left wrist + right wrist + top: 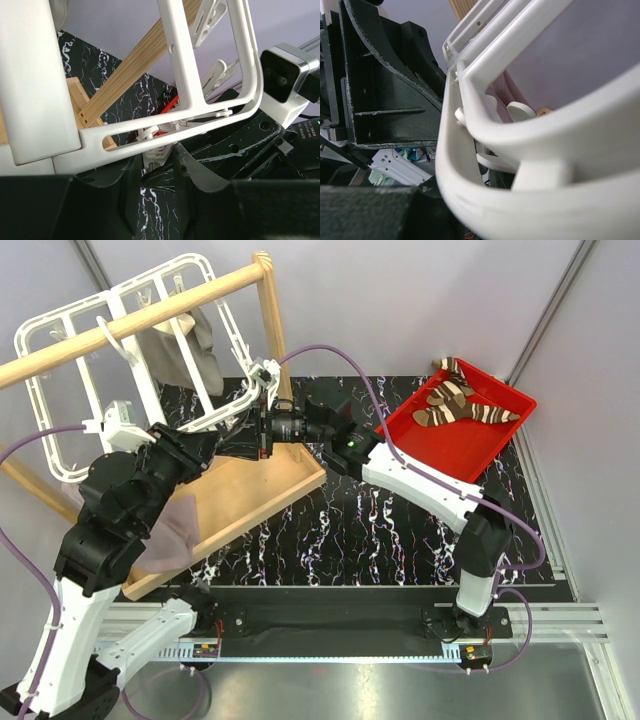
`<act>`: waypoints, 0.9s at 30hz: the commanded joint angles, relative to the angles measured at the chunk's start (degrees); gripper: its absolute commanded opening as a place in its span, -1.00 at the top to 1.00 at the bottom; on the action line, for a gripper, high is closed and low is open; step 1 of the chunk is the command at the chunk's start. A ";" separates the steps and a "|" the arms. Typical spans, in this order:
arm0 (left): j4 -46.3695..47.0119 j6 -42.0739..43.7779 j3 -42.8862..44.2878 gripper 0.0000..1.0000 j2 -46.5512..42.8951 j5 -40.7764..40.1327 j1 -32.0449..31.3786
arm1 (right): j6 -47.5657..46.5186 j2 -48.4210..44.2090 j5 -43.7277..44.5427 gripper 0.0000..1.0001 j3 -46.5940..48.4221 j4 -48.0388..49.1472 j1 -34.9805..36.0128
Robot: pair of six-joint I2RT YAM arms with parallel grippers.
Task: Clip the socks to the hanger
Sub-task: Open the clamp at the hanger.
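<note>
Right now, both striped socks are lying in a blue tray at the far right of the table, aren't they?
Not quite: the tray is red, not blue. The top external view shows both striped socks lying in it at the far right of the table.

Two socks (468,405) in one red tray (440,448), one hanger (58,332), one wooden rail stand (150,312), one grey-beige cloth (195,355), one pinkish-mauve cloth (175,535), two arms (440,495), one tabletop (380,530)
</note>
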 commanded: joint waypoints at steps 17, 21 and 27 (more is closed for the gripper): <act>2.16 -2.99 2.45 1.00 -0.84 -3.00 -1.76 | -10.19 -14.16 7.45 -0.46 -8.50 -10.82 -0.19; 0.84 -6.16 3.16 1.00 -1.02 -3.79 -1.85 | -6.84 -11.87 6.19 -0.42 -10.44 -0.33 0.33; -0.83 -9.49 3.68 1.00 -0.66 -4.41 -1.85 | -8.68 -9.32 8.57 -0.44 -6.75 0.03 1.56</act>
